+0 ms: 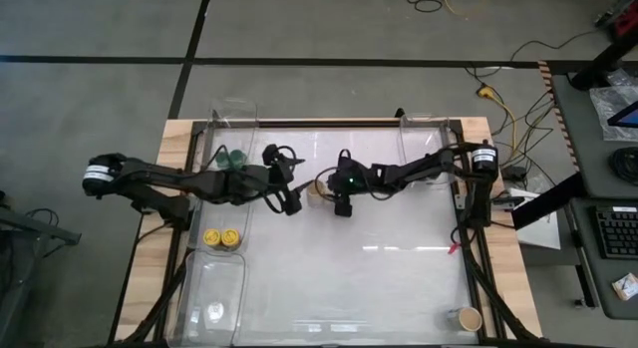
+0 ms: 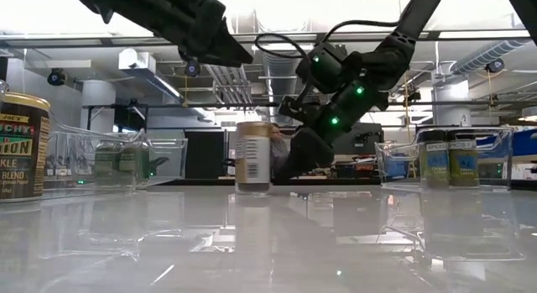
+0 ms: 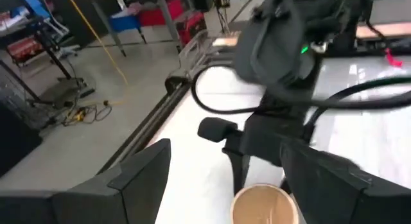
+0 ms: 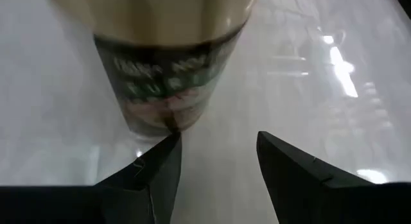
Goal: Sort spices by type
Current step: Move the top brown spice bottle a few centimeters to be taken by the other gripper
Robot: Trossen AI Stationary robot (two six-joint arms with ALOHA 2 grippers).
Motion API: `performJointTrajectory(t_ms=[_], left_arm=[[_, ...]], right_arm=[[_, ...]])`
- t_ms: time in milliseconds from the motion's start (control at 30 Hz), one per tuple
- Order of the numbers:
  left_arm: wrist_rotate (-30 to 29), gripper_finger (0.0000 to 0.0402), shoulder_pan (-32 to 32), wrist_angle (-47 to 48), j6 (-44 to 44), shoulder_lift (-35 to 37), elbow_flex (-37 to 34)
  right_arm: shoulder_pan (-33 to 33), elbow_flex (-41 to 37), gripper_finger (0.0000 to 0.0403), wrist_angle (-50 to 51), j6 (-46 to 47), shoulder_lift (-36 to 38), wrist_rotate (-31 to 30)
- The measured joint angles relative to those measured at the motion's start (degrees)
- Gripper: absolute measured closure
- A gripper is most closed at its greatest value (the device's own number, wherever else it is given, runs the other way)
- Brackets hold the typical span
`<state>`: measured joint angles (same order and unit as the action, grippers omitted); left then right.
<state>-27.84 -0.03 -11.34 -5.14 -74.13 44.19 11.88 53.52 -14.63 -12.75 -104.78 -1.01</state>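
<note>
Tan-lidded jar (image 2: 252,157) stands upright on the surface. Right gripper (image 4: 218,153), jaws partly apart and empty, sits just beside it; a nudge could topple it. Left gripper (image 3: 221,169), jaws wide, crowds above, risking collision.

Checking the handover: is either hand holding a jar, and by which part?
Nothing is held. The tan-lidded jar stands free on the table; the right hand is open beside it, the left hand open above.
</note>
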Motion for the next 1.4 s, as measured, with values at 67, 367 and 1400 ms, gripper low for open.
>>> performJointTrajectory(t_ms=[67,367,1400], left_arm=[[0.0,0.0125,0.0,0.9,0.2,-0.4,0.0],[0.0,0.0125,-1.9,8.8,6.7,-0.1,0.0],[-3.7,0.0125,-5.2,16.4,15.4,0.1,-0.5]], right_arm=[[-1.3,0.3,0.0209,-2.4,1.5,-0.5,0.0],[-7.0,0.4,0.0215,-8.2,7.0,-0.2,-0.1],[-10.1,7.0,0.0218,-1.2,4.1,-3.1,-22.5]])
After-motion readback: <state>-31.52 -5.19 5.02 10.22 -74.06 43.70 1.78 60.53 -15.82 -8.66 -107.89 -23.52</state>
